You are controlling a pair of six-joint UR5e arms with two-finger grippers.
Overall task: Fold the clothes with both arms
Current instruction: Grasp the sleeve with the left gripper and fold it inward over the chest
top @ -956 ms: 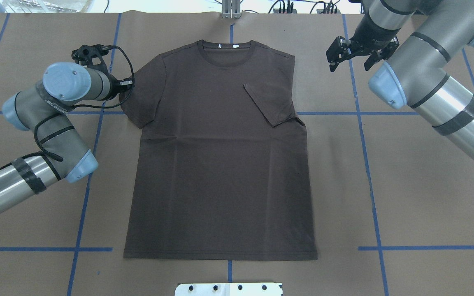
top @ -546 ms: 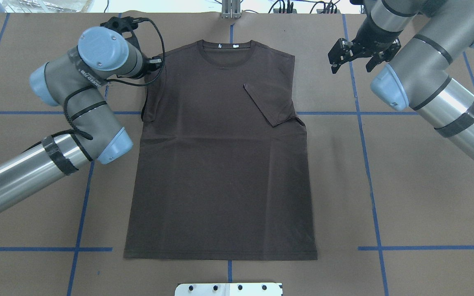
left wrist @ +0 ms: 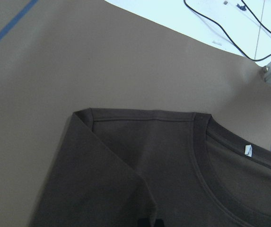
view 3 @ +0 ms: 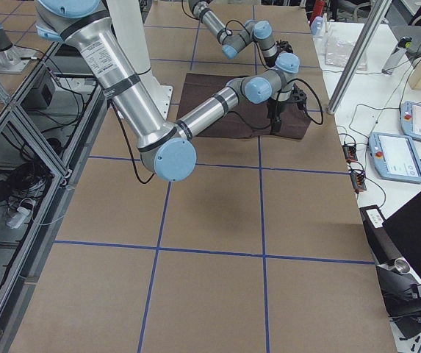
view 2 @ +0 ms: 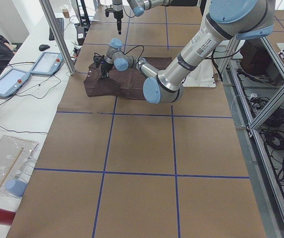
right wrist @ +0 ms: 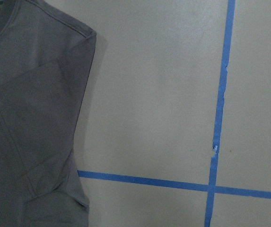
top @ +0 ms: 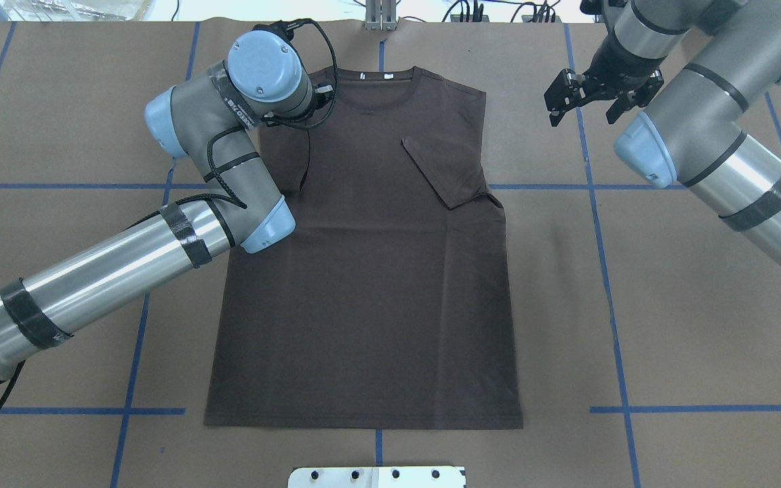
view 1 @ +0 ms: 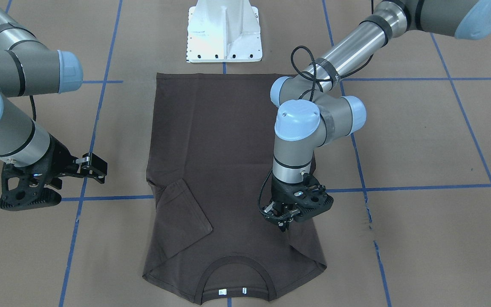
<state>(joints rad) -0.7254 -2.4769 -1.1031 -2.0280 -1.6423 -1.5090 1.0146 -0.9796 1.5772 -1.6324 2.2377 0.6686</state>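
White pedestal (view 1: pixel 223 34); blue tape lines (top: pixel 546 186).

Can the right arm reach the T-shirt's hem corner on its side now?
Probably yes. The right gripper hovers, jaws open, beside the T-shirt; bare table lies between it and that hem corner, and the left arm is over the opposite shoulder.

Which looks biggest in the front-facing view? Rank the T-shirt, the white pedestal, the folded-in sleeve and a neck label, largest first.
1. T-shirt, by far the largest.
2. white pedestal and folded-in sleeve: about alike. The pedestal is cut off at the top edge, so I won't rank them.
3. neck label, the smallest.
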